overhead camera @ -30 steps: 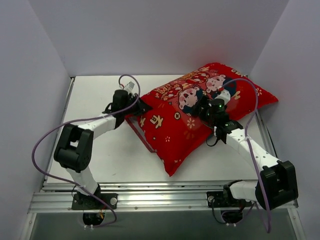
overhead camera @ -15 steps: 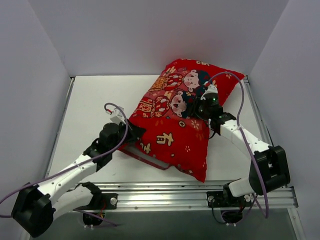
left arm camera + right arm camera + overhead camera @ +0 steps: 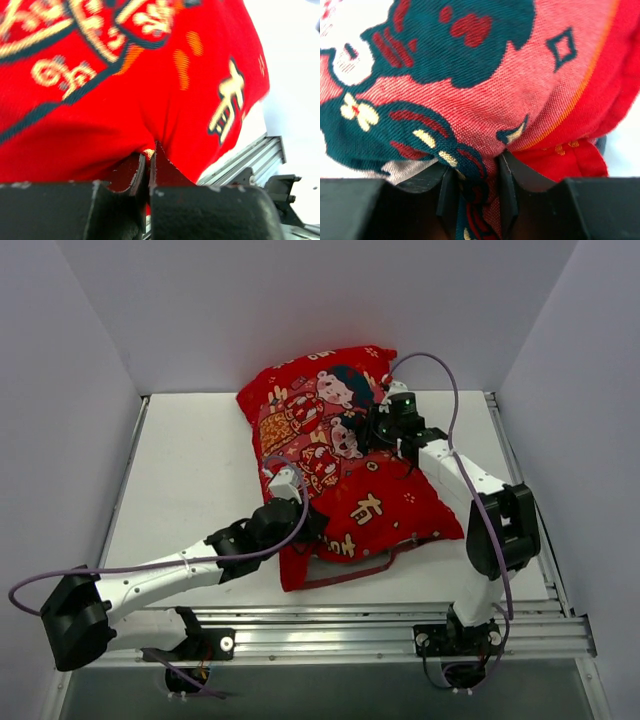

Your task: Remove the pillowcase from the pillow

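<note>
The red pillowcase (image 3: pixel 340 460) with cartoon children and gold characters covers the pillow, which is hidden inside it. It lies across the middle of the table, tilted from far left to near right. My left gripper (image 3: pixel 312 527) is shut on the pillowcase's near-left edge; the wrist view shows the red fabric (image 3: pixel 150 90) pinched between the jaws of that gripper (image 3: pixel 148 156). My right gripper (image 3: pixel 372 432) is shut on a fold of the printed top face (image 3: pixel 470 100), with cloth bunched between its jaws (image 3: pixel 475 167).
White walls close in the table (image 3: pixel 190 470) on the left, back and right. An aluminium rail (image 3: pixel 320 635) runs along the near edge. Purple cables loop off both arms.
The whole pillow has swung round and shifted left and toward the back wall. My left gripper moved right along the near edge; my right gripper moved farther back and left with the fabric.
</note>
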